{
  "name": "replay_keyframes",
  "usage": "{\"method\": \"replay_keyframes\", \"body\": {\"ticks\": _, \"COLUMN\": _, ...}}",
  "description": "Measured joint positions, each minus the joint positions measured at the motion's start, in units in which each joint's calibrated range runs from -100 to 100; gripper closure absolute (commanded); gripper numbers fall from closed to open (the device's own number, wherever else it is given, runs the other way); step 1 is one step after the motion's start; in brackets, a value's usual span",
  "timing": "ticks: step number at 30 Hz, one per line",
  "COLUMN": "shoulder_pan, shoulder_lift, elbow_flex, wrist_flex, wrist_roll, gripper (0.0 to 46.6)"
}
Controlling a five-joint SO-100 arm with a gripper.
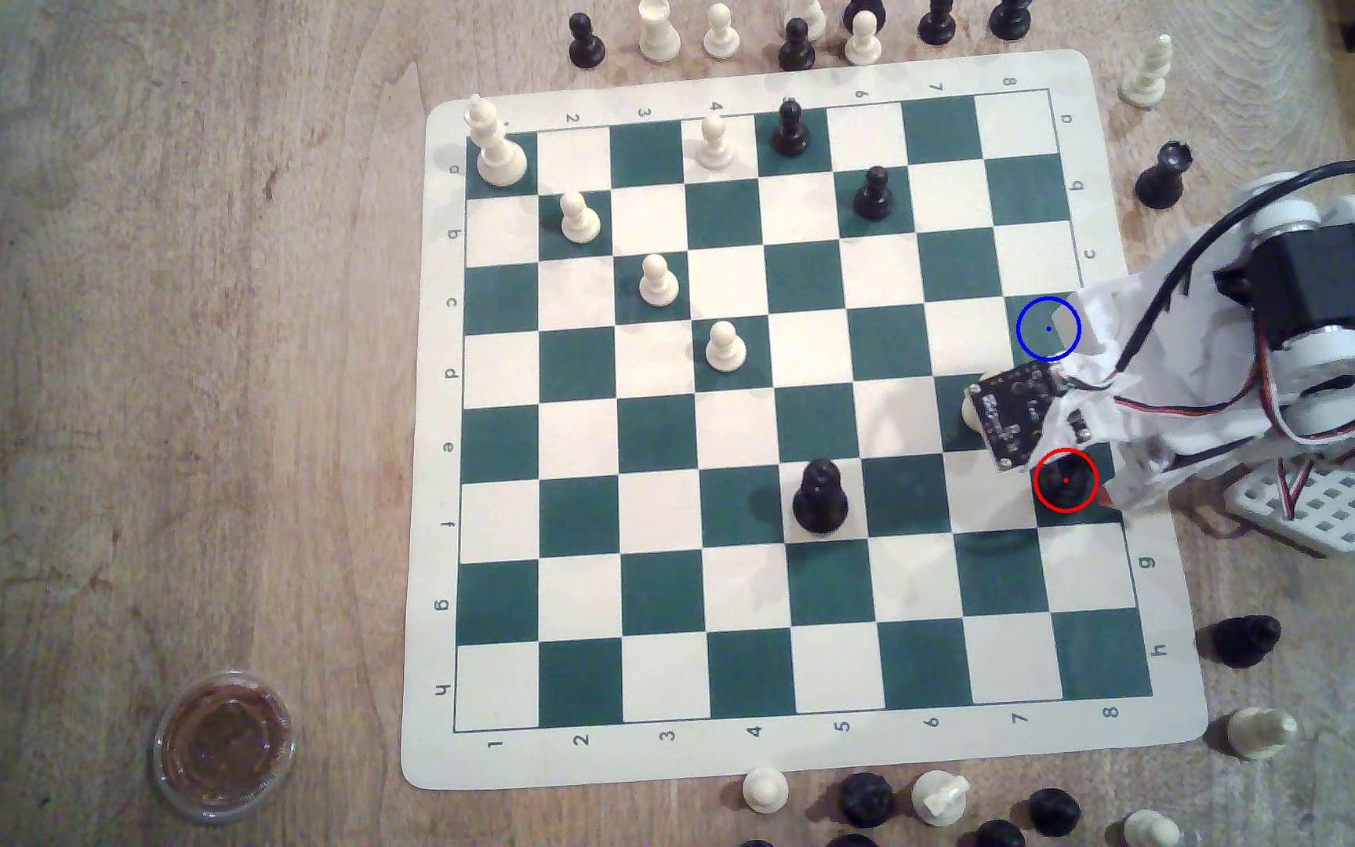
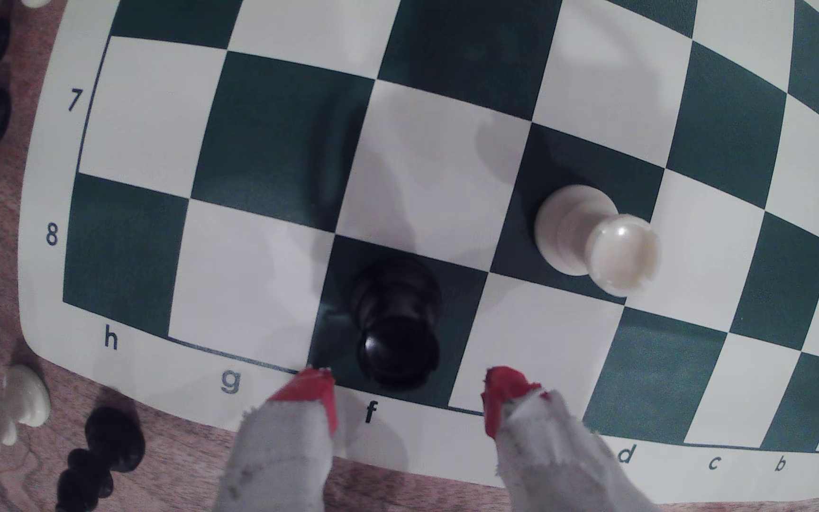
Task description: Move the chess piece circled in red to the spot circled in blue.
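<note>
Beneath your parted, empty tool (image 2: 407, 394) stands the black rook (image 2: 395, 320): light, rigid, glossy and slippery. Pinch its narrow neck beneath the broad, flat-topped head.

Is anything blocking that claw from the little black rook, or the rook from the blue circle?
Nothing visible stands between the open tool and the black rook. The cream rook stands one square inward from the edge column, beside the route to the blue-ringed square, not on it.
</note>
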Motion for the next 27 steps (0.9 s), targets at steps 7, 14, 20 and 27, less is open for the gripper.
{"method": "replay_keyframes", "body": {"ticks": 7, "shoulder_pan": -1.11, "shoulder_lift": 1.09, "elbow_flex": 0.0, "wrist_flex": -3.43, "wrist_roll": -0.15, "gripper": 31.4}}
{"method": "replay_keyframes", "body": {"ticks": 14, "shoulder_pan": -2.51, "shoulder_lift": 1.09, "elbow_flex": 1.08, "wrist_flex": -3.43, "wrist_roll": -0.73, "gripper": 32.9}}
{"method": "replay_keyframes", "body": {"ticks": 20, "shoulder_pan": -3.91, "shoulder_lift": 2.68, "elbow_flex": 1.08, "wrist_flex": -4.3, "wrist_roll": -1.37, "gripper": 33.2}}
{"method": "replay_keyframes", "body": {"ticks": 27, "shoulder_pan": -4.28, "shoulder_lift": 2.68, "elbow_flex": 1.08, "wrist_flex": -4.94, "wrist_roll": -1.47, "gripper": 39.3}}
